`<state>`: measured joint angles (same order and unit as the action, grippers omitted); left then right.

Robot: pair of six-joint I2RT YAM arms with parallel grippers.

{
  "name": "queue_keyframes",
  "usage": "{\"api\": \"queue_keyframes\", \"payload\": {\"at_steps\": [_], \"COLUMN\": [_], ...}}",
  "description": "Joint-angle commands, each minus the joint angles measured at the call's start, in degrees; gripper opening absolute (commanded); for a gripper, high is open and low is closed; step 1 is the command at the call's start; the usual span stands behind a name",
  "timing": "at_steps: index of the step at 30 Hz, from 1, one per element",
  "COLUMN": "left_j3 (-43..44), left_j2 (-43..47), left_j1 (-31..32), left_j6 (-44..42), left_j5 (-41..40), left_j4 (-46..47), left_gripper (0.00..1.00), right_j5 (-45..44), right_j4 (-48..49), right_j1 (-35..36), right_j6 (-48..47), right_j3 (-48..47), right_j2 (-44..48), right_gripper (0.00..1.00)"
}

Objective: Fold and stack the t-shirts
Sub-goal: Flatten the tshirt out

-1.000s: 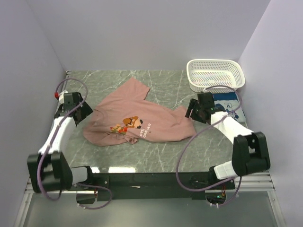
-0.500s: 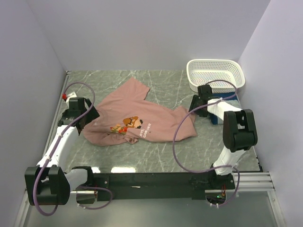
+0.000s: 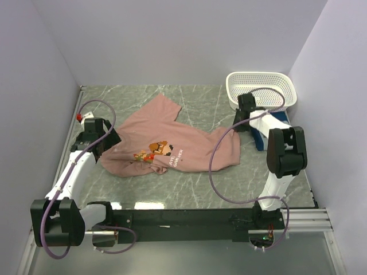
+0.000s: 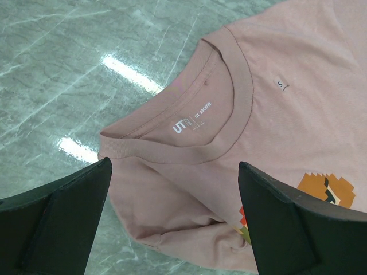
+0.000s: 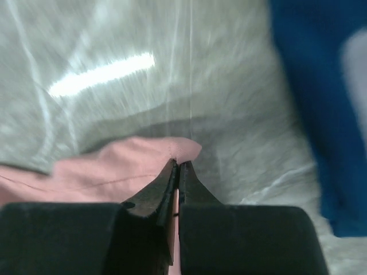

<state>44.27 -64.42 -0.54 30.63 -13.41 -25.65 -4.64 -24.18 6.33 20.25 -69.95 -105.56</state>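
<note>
From above, we see the pink t-shirt (image 3: 172, 143) spread loosely on the counter (image 3: 195, 183) between our two tools, print side up and rumpled. The left tool (image 3: 109, 139) sits at the shirt's left edge, by the collar. The right tool (image 3: 236, 127) is at the shirt's opposite edge, on the bottom hem. Just past that tool on its right lies the blue t-shirt (image 3: 279, 117), partly hidden by the arm. Beyond the tool stands the white basket (image 3: 287, 80).

In the left wrist view, our left tool (image 4: 175, 166) is spread wide, holding nothing. The shirt's collar (image 4: 241, 86) lies beneath and ahead of the gap between the fingers (image 4: 63, 217), with the neck label (image 4: 192, 117) showing. A corner of the pixel print (image 4: 327, 192) lies just by the right finger. The fingertips hang clear above the cloth.

In the right wrist view, which is blurred, our right tool (image 5: 178, 167) is pinched closed on the edge of the pink cloth, which trails to its left. The blue t-shirt lies to the tool's right, apart from it, with bare counter between.
</note>
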Motion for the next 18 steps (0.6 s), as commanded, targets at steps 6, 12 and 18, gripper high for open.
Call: {"api": "queue_keyframes", "payload": {"at_steps": [6, 12, 18], "left_j3": [1.9, 1.5, 1.7], "left_j2": [-0.7, -0.4, 0.0], "left_j1": [0.1, 0.1, 8.2], "left_j6": [-0.7, -1.1, 2.1], "left_j5": [-0.7, 0.6, -0.1], "left_j4": [0.9, 1.2, -2.6], "left_gripper": [0.97, 0.97, 0.96], "right_j5": [-13.3, -9.7, 1.7], "right_j4": [-3.6, -3.2, 4.3], "right_j1": [-1.9, 3.9, 16.5], "right_j6": [3.8, 0.2, -0.8], "right_j3": [-16.3, -13.5, 3.0], "right_j2": [4.9, 11.1, 23.1], "right_gripper": [0.17, 0.53, 0.62]}}
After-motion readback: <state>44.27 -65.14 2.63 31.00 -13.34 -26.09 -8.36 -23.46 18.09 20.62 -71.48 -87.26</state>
